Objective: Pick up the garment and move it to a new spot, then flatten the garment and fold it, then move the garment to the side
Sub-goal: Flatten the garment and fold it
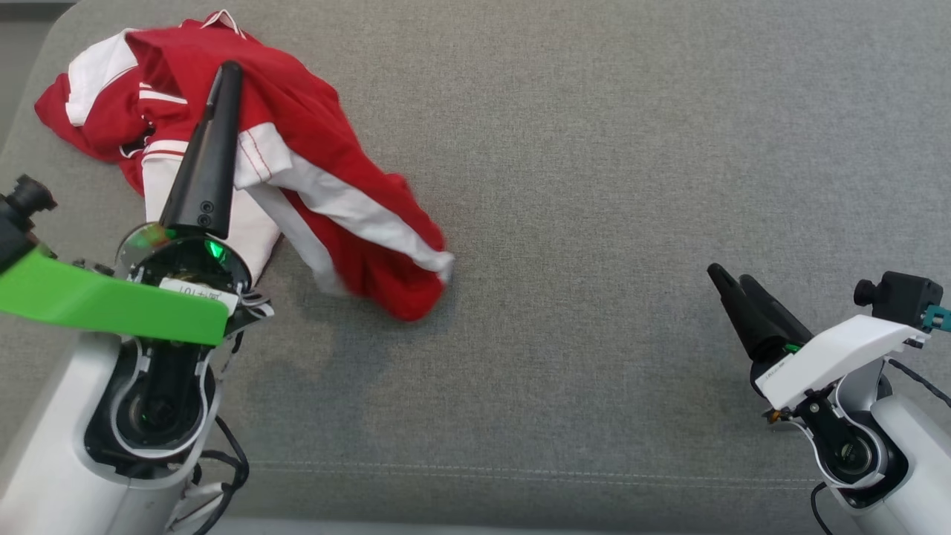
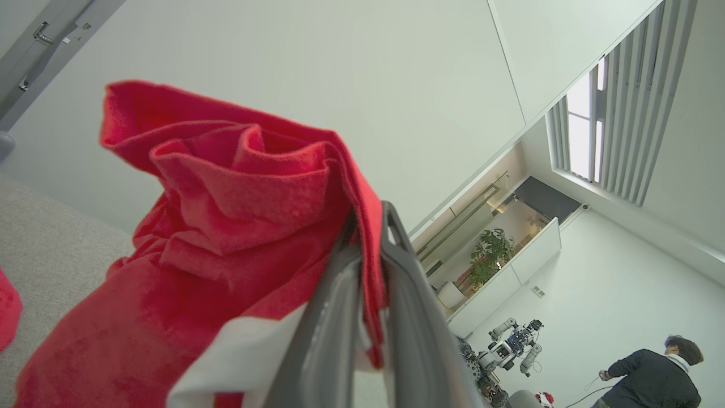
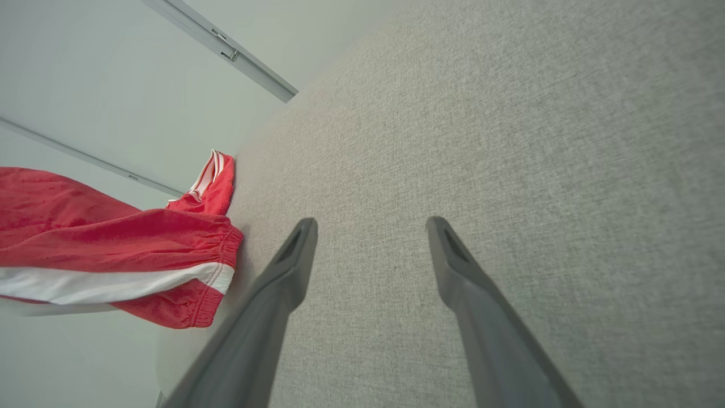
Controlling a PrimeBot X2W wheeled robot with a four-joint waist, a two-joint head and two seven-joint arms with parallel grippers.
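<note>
Head view: the red and white garment (image 1: 312,126) lies bunched at the far left corner of the grey upholstered seat (image 1: 594,148), one end trailing toward the middle. The left gripper (image 1: 226,74) is raised well above the seat, holding up part of the garment between its closed fingers. The right gripper (image 1: 732,279) waits near the right edge, well apart from the cloth.

Left wrist view: the left gripper (image 2: 371,226) is clamped on a thin red fold of the garment (image 2: 226,226), with the rest hanging in loose folds beside it.

Right wrist view: the right gripper (image 3: 371,226) stands with its jaws wide apart and empty above the seat (image 3: 510,170); a hemmed end of the garment (image 3: 113,238) sits off to one side.

The step looks like the pick-up and carry. The pinch is thin, so a slow lift suits, high enough for the trailing end to clear the seat before carrying it toward the open middle.
</note>
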